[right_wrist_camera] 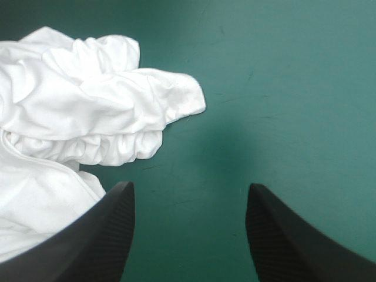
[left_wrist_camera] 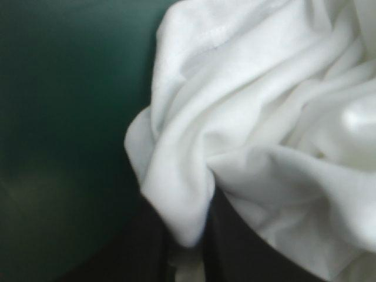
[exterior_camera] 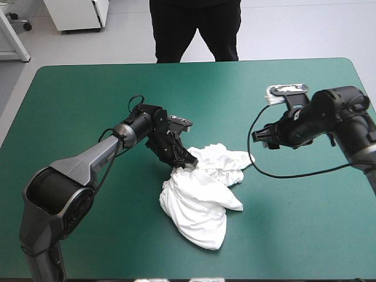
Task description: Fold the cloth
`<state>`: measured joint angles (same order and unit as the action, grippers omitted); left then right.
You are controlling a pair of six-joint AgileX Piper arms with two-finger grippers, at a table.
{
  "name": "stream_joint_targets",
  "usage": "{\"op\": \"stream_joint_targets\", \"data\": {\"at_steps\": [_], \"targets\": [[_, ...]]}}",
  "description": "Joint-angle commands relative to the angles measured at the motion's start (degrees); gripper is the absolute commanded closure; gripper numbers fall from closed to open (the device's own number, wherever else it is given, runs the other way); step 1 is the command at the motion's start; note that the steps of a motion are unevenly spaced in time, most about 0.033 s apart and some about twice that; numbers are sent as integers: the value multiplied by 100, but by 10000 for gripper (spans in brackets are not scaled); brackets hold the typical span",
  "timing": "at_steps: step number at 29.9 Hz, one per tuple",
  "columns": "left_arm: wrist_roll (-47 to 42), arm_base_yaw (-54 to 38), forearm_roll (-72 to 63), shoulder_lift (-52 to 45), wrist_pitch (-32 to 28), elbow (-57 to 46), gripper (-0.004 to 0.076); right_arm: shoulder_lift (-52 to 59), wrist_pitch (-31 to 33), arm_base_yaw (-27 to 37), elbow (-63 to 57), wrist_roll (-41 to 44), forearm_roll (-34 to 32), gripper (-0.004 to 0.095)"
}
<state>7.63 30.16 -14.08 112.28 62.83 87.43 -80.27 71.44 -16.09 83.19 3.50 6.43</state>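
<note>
- T-shirt (exterior_camera: 200, 200), high view: a crumpled white heap near the middle of the teal-green cover (exterior_camera: 88, 94). One lobe runs toward the near edge and a bunched lobe toward the right arm. It is not spread, so folding proper has not begun.
- High view: the left gripper (exterior_camera: 185, 161) is down at the heap's far-left margin, touching it. The right gripper (exterior_camera: 262, 136) hangs just off the heap's right side, apart from it.
- Left wrist view: the left gripper (left_wrist_camera: 194, 252) has its black fingers all but closed, pinching a fold of the T-shirt (left_wrist_camera: 264, 117). Bare cover (left_wrist_camera: 59, 117) lies beside the heap.
- Right wrist view: the right gripper (right_wrist_camera: 189, 187) has its fingers standing wide apart, holding nothing. Between them is only cover (right_wrist_camera: 282, 88). The T-shirt's (right_wrist_camera: 70, 106) gathered lobe lies ahead of and beside one finger.
- Judgement: the step in hand is opening the heap out. The left pinch appears to hold a bunched fold rather than a clean hem. The right gripper should take a distinct edge on the nearest lobe, not the heap's middle. The two should then draw apart until the cloth lies flat.
- Containers: none visible.
</note>
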Motion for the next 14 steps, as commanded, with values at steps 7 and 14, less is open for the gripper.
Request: {"op": "stream_joint_targets", "data": {"at_steps": [7, 14], "targets": [[-12, -1, 291, -52, -66, 6, 733, -675, -379, -565, 112, 471, -643, 379], [-12, -1, 291, -52, -66, 6, 733, -1393, -684, -565, 87, 438, -566, 380]]}}
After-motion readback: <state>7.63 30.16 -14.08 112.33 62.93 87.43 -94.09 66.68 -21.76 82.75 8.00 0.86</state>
